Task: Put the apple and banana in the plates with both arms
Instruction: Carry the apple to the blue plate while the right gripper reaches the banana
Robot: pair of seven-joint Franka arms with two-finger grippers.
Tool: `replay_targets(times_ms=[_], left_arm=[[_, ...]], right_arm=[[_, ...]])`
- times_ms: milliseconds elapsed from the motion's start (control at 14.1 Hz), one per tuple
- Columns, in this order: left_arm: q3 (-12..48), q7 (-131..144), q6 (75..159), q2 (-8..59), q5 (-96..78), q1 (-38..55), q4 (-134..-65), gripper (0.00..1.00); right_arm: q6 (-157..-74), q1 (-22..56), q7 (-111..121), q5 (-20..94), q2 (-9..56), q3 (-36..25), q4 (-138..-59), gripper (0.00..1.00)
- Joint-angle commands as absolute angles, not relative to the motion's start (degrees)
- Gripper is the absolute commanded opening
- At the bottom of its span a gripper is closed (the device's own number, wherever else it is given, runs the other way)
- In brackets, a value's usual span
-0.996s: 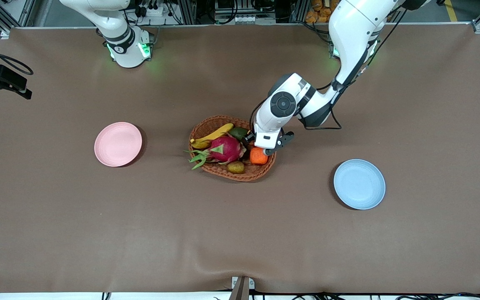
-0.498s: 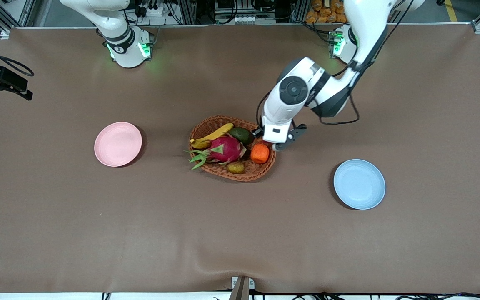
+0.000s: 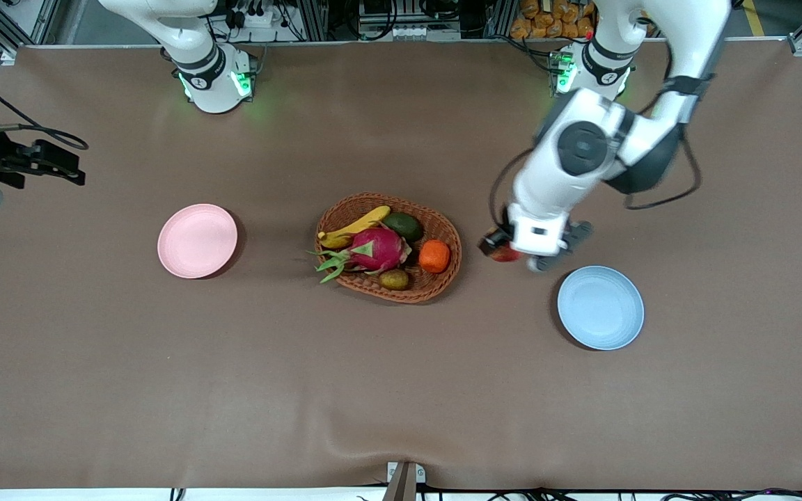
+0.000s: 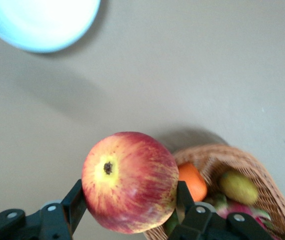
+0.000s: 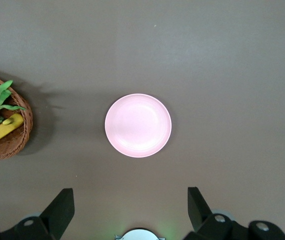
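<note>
My left gripper (image 3: 512, 254) is shut on the red and yellow apple (image 3: 504, 253) and holds it above the table between the wicker basket (image 3: 415, 296) and the pale blue plate (image 3: 601, 307). In the left wrist view the apple (image 4: 130, 189) fills the space between the fingers of the gripper (image 4: 130, 200), and the blue plate (image 4: 37, 22) shows farther off. The banana (image 3: 356, 227) lies in the basket. The pink plate (image 3: 197, 241) is bare. My right gripper (image 3: 70, 165) is open and empty, high over the right arm's end of the table; its wrist view shows it (image 5: 130, 207) above the pink plate (image 5: 138, 125) and the banana (image 5: 1, 131).
The basket also holds a magenta dragon fruit (image 3: 373, 250), a dark green avocado (image 3: 402, 225), an orange (image 3: 434, 256) and a small brownish-green fruit (image 3: 394, 279). The basket (image 4: 242, 160) and orange (image 4: 192, 181) show in the left wrist view. The brown tablecloth has a wrinkle near the front edge.
My left gripper has lifted the apple out of the basket and carried it toward the blue plate. My right hand has shifted a little farther into the front view.
</note>
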State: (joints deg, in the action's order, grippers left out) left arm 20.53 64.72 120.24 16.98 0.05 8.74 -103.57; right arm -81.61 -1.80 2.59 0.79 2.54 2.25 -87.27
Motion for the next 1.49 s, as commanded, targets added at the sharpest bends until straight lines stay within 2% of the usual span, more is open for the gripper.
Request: replay_targets(times_ms=[0, 214, 427, 641, 854, 1210, 1423], left_arm=[[21.01, 56.29, 119.44, 16.96, 0.97, 2.05, -104.76, 0.0], [21.0, 49.32, 119.44, 19.68, 3.67, -4.9, -104.5, 0.0], [20.92, 48.16, 119.88, 23.89, 14.82, -7.72, -104.07, 0.0], [20.92, 48.69, 121.63, 28.64, 20.46, -8.09, -102.22, 0.0], [20.92, 49.39, 122.43, 31.37, 24.87, -7.64, -102.04, 0.0], [20.65, 49.75, 123.84, 34.1, 24.87, -8.0, -99.76, 0.0], [20.65, 49.75, 123.84, 35.94, 24.87, -7.56, -97.75, 0.0]], right_arm=[[-81.39, 0.61, 2.2, 0.79, 4.3, 2.37, -88.07, 1.0], [-82.09, 2.46, -1.47, 4.46, 7.46, 2.37, -88.33, 1.0], [-84.28, 5.87, -13.93, 6.15, 9.31, 2.37, -89.82, 1.0], [-89.45, 12.46, -35.0, 8.17, 10.98, 2.37, -93.94, 1.0], [-93.41, 16.78, -44.8, 9.14, 11.78, 2.37, -96.67, 1.0], [-107.12, 18.62, -56.13, 15.9, 13.0, 2.37, -105.02, 1.0], [-108.54, 19.16, -59.94, 18.97, 17.21, 2.37, -105.2, 0.99]])
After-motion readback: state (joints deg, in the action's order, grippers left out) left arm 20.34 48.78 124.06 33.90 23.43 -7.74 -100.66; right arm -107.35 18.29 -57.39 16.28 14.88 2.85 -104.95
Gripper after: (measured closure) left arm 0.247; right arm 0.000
